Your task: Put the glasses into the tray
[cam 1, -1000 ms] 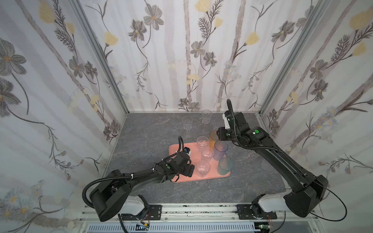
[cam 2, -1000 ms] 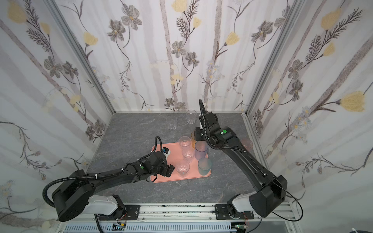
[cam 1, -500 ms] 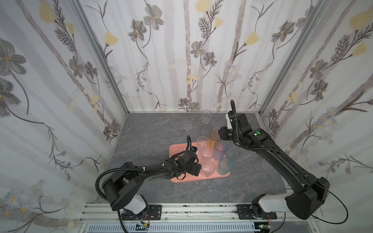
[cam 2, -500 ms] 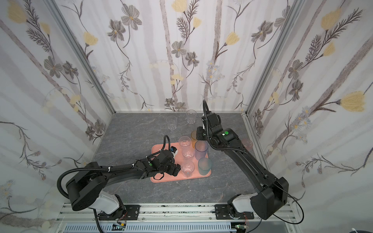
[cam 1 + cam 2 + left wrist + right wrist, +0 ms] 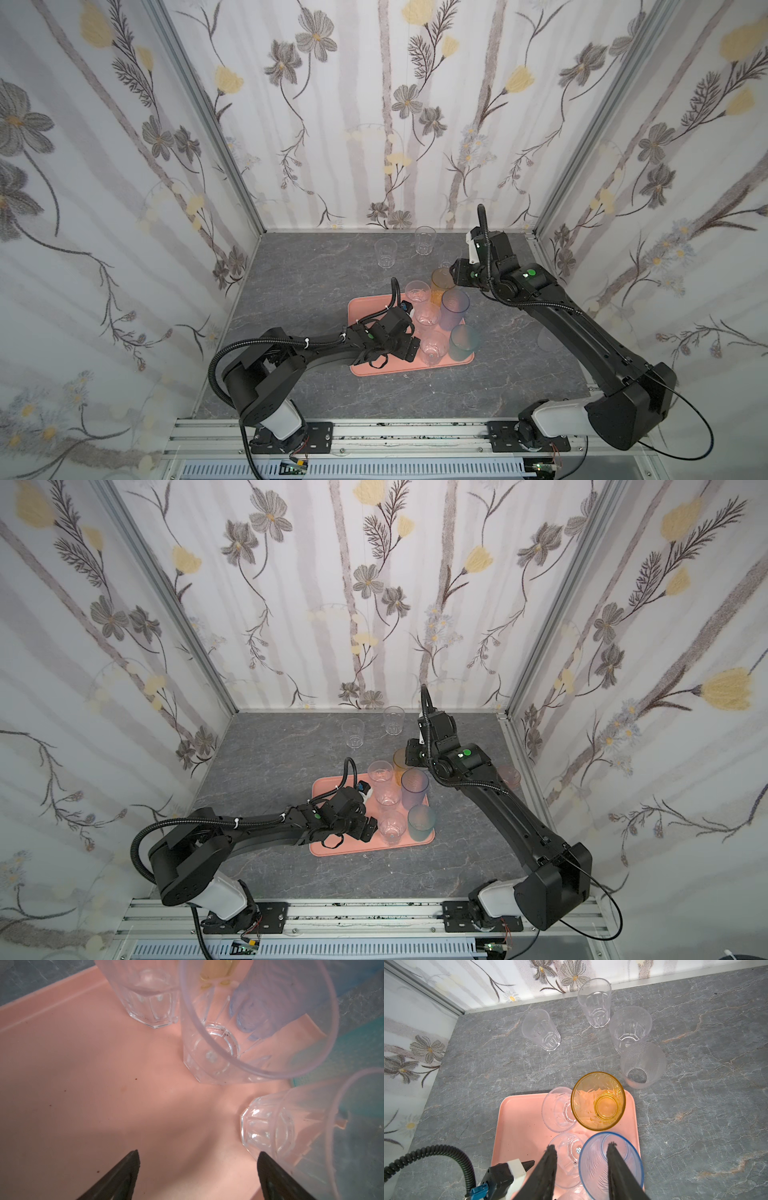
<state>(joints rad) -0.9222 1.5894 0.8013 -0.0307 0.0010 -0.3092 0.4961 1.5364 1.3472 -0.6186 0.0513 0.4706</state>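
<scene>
Over tray (image 5: 363, 309) near half, left gripper (image 5: 198, 1152) is held wide apart, empty; right gripper (image 5: 581, 1145) part-spread, empty. Six glasses (image 5: 455, 307) are set on tray, others by worktop (image 5: 311, 270) far edge. Left withdrawal best made straight back, clear tumbler (image 5: 268, 1128) untouched.

Left arm (image 5: 324, 347), right arm (image 5: 582, 328): matte black links, white base shells (image 5: 282, 419), black corrugated conduit (image 5: 232, 353). Green dot (image 5: 528, 273) on right arm. Right tool (image 5: 581, 1145): black tapered fingers.

Floral-papered walls (image 5: 374, 104) close three sides around a grey marbled floor (image 5: 311, 266), with metal posts (image 5: 209, 116) at the corners. Light seems soft and even.
</scene>
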